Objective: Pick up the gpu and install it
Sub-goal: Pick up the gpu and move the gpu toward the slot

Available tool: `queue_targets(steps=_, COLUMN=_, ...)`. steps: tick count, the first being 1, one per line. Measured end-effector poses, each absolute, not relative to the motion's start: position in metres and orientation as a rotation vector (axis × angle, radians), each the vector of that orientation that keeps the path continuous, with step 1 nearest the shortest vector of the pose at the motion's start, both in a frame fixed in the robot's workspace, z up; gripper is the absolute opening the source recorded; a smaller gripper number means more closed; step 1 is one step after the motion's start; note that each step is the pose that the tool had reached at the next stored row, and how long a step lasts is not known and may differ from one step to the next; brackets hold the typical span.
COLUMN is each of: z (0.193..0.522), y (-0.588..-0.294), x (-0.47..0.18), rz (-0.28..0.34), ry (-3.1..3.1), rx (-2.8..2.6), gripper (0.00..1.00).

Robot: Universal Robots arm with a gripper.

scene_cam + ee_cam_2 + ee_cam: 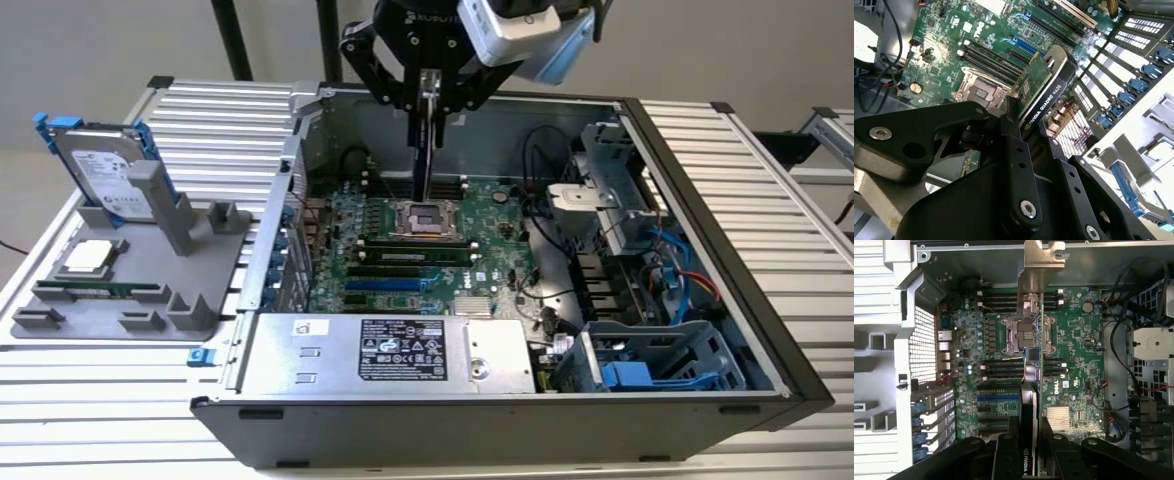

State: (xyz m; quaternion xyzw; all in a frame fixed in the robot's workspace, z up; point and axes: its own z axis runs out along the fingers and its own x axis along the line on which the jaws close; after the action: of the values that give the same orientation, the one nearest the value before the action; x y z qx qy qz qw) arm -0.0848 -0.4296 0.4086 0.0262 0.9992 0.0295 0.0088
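The hand [1030, 442] is clenched on the gpu [1029, 395], one black finger on each face of the card. The gpu hangs edge-down, clear of the board, with its silver bracket [1037, 267] at the far end from the fingers. In the exterior view it shows as a dark blade [423, 150] under the hand [429, 100]. Below lies the green motherboard [1074, 355], its processor socket [1021, 335] right beneath the card. The open case [727, 240] surrounds them, the power supply [387, 350] along one side. Well apart, a hard drive [107, 170] stands on a grey holder [134, 300] on the ribbed counter [774, 190].
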Motion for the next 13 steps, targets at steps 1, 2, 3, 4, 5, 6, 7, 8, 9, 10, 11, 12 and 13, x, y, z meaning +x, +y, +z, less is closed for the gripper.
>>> queue_targets(steps=1, z=0.4086, y=-0.4296, x=-0.0837, rz=0.092, ry=3.122, rx=0.082, gripper=0.00)
queue_targets(steps=2, z=0.4087, y=-0.4296, x=-0.0825, rz=0.092, ry=3.122, rx=0.082, gripper=0.00)
queue_targets(steps=3, z=0.4087, y=-0.4296, x=-0.0814, rz=0.092, ry=3.122, rx=0.082, gripper=0.00)
queue_targets(steps=4, z=0.4087, y=-0.4296, x=-0.0805, rz=0.092, ry=3.122, rx=0.082, gripper=0.00)
queue_targets(steps=5, z=0.4086, y=-0.4296, x=-0.0799, rz=0.092, ry=3.122, rx=0.082, gripper=0.00)
queue_targets(steps=6, z=0.4086, y=-0.4296, x=-0.0798, rz=0.092, ry=3.122, rx=0.082, gripper=0.00)
queue_targets(steps=7, z=0.4086, y=-0.4296, x=-0.0795, rz=0.092, ry=3.122, rx=0.082, gripper=0.00)
queue_targets(steps=8, z=0.4087, y=-0.4296, x=-0.0792, rz=0.092, ry=3.122, rx=0.082, gripper=0.00)
queue_targets(steps=9, z=0.4086, y=-0.4296, x=-0.0792, rz=0.092, ry=3.122, rx=0.082, gripper=0.00)
queue_targets(steps=10, z=0.4087, y=-0.4296, x=-0.0792, rz=0.092, ry=3.122, rx=0.082, gripper=0.00)
queue_targets(steps=11, z=0.4087, y=-0.4296, x=-0.0792, rz=0.092, ry=3.122, rx=0.082, gripper=0.00)
queue_targets(steps=12, z=0.4087, y=-0.4296, x=-0.0791, rz=0.092, ry=3.122, rx=0.082, gripper=0.00)
queue_targets(steps=13, z=0.4087, y=-0.4296, x=-0.0791, rz=0.092, ry=3.122, rx=0.082, gripper=0.00)
